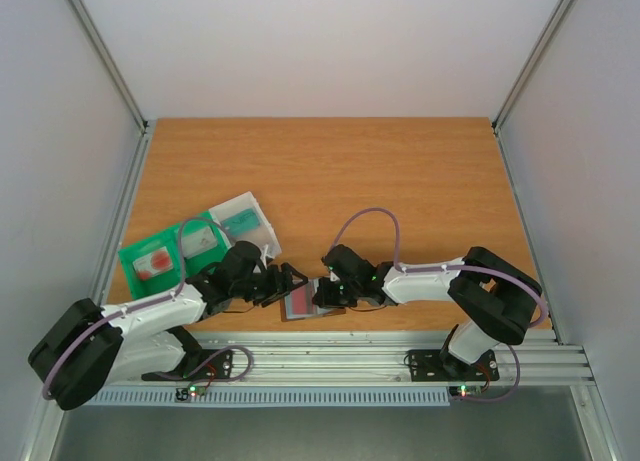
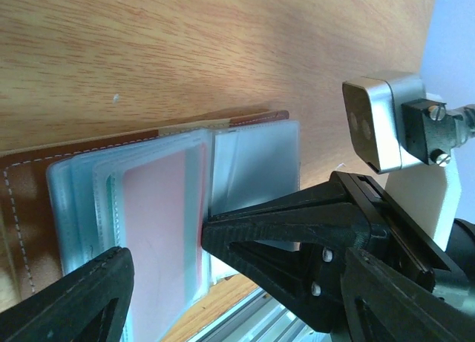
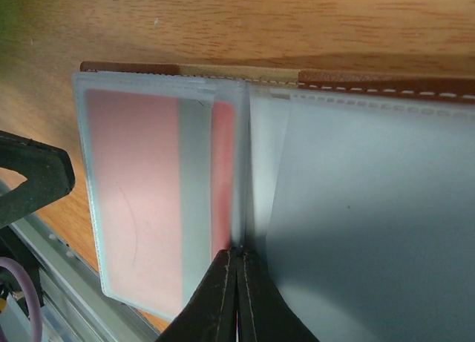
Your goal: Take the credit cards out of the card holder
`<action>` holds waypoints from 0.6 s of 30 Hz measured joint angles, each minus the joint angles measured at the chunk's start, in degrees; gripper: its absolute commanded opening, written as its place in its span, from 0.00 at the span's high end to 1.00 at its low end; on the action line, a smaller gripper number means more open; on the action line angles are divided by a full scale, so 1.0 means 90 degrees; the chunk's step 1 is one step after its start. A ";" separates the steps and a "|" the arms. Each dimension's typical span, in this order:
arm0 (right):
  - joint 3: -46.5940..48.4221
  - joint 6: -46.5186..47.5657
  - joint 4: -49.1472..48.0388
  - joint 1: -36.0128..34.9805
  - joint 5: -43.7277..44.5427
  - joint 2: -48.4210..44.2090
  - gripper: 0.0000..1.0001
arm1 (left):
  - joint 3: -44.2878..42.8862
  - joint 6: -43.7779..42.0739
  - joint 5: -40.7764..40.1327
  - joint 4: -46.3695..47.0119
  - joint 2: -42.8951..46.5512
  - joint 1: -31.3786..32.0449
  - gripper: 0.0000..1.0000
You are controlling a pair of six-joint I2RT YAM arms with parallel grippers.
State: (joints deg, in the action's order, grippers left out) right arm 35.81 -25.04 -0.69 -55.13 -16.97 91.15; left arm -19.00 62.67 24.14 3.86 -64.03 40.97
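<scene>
Extraction of the pink card (image 3: 133, 201) looks like the step in hand. The card holder (image 1: 312, 303) lies open at the near edge of the table (image 1: 400, 181), with the right gripper (image 3: 236, 262) clenched at its fold and the left gripper (image 1: 285, 281) spread wide beside it. Next, the left gripper must nip that card's edge. Whether the right gripper pinches a sleeve (image 3: 356, 208) or only presses down is unclear.

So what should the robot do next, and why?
Probably close the left gripper on the pink card: it lies between the open jaws, tucked in the card holder, while the shut right gripper steadies the fold.
</scene>
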 measured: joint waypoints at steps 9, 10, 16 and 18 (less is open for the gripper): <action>-0.0041 -0.0029 -0.0066 0.0000 0.0002 -0.0015 0.96 | 0.0034 -0.0068 -0.0046 -0.0019 -0.0024 -0.0002 0.23; -0.0044 -0.0032 -0.0070 0.0000 0.0002 -0.0015 0.96 | 0.0041 -0.0068 -0.0044 -0.0015 -0.0034 -0.0002 0.23; -0.0058 -0.0053 -0.0095 0.0000 0.0000 -0.0017 0.96 | 0.0041 -0.0063 -0.0044 0.0005 -0.0168 -0.0002 0.23; -0.0063 -0.0061 -0.0104 0.0000 0.0000 -0.0019 0.96 | 0.0041 -0.0063 -0.0044 0.0017 -0.0180 -0.0002 0.23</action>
State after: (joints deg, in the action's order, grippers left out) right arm 35.24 -25.58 -1.63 -55.13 -16.97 90.98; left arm -18.63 62.11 23.75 4.01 -65.65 40.95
